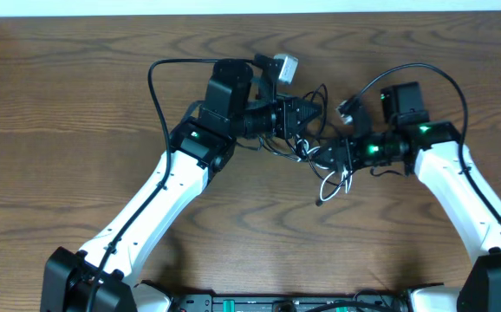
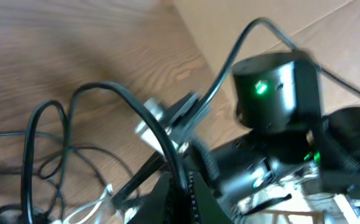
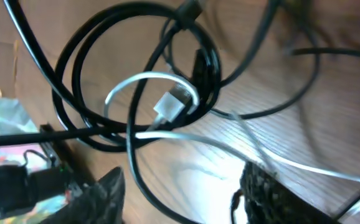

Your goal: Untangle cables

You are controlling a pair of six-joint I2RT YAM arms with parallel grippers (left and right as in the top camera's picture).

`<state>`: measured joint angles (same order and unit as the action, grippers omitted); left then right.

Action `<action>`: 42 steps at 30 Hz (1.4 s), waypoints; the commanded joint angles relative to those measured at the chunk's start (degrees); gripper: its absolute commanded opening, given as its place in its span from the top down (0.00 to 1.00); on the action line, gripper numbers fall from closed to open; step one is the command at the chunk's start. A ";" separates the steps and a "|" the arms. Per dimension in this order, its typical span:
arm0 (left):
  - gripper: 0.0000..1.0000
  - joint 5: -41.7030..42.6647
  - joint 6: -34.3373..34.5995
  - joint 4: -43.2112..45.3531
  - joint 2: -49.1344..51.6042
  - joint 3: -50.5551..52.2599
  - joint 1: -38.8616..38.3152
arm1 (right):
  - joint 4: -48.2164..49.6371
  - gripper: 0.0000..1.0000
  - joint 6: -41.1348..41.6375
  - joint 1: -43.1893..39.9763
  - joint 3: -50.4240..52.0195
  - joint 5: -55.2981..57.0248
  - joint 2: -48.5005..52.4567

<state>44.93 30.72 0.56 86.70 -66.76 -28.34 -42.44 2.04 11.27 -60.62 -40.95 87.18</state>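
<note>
Mid-surface point(image 1: 77, 87), both arms are nose to nose over the knot, and this looks like the pull-apart stage of the untangling. The left claw point(image 2: 179, 188) is clenched on the black cable point(image 2: 144, 112), which arcs up out of its jaws and away over the wood. The right claw point(image 3: 180, 193) is released, jaws standing apart just above the coil, with a strand of black running through the gap but nothing pinched. Right below it the black cable winds round in a stacked ring, and the white cable point(image 3: 147, 76) threads through that ring, its plug lying inside the loop. Next move, as I read it: the right claw needs to pick one strand, probably the white near its plug, close on it alone, and draw it out of the ring while the left holds the black steady.
</note>
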 commanded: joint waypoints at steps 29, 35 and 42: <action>0.92 2.03 0.42 -1.18 -0.28 -0.42 0.02 | 12.11 0.44 17.27 4.59 0.50 13.20 0.22; 0.92 2.03 0.42 -1.16 -0.28 -0.42 0.02 | 10.69 0.45 18.91 4.59 2.19 13.86 0.28; 0.92 2.03 0.42 -1.20 -0.28 -0.42 0.02 | 7.39 0.56 29.46 4.61 2.62 16.74 0.48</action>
<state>46.22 32.29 -1.06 86.70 -66.76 -28.34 -33.52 24.73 15.64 -58.65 -26.63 87.18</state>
